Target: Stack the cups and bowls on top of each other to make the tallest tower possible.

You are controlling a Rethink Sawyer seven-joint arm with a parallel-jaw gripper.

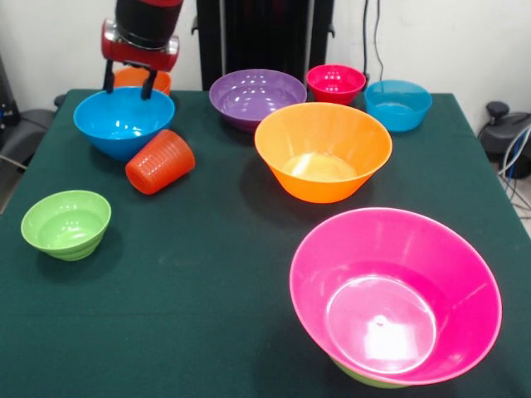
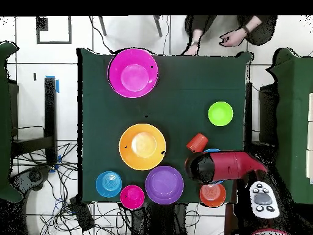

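My gripper (image 1: 129,83) hangs open over the far rim of the medium blue bowl (image 1: 124,123), with nothing between its fingers. The orange-red cup (image 1: 160,162) lies on its side against that bowl's front; it also shows as the cup (image 2: 197,142) in the overhead view. The small orange bowl (image 1: 139,78) sits just behind the gripper. The tower is the large pink bowl (image 1: 394,294) on a green bowl (image 1: 365,379) at the near right. Standing singly are the large orange bowl (image 1: 323,149), the purple bowl (image 1: 257,95), a magenta-red bowl (image 1: 335,83), a small blue bowl (image 1: 398,104) and a small green bowl (image 1: 66,222).
In the overhead view the red arm (image 2: 226,165) covers most of the medium blue bowl. A person's hands (image 2: 232,40) rest at the table edge beyond the pink bowl (image 2: 133,72). The dark green cloth (image 1: 191,315) covers the table.
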